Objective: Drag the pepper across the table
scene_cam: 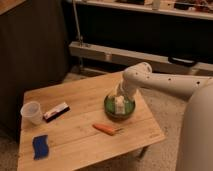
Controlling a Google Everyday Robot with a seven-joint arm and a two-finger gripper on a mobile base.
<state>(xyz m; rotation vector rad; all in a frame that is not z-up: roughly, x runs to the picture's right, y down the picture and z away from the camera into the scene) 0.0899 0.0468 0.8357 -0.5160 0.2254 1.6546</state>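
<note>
The pepper [105, 128], a small slim orange tapered vegetable with a thin greenish stem at its right end, lies on the light-wood table [75, 100] near the front middle. My white arm reaches in from the right. The gripper [120, 105] hangs over the green bowl [119, 108], above and to the right of the pepper and apart from it.
A clear plastic cup [31, 112] stands at the table's left edge. A flat white and dark bar [56, 111] lies beside it. A blue sponge [40, 146] lies at the front left. A dark cabinet stands behind on the left, and a metal shelf rail runs behind.
</note>
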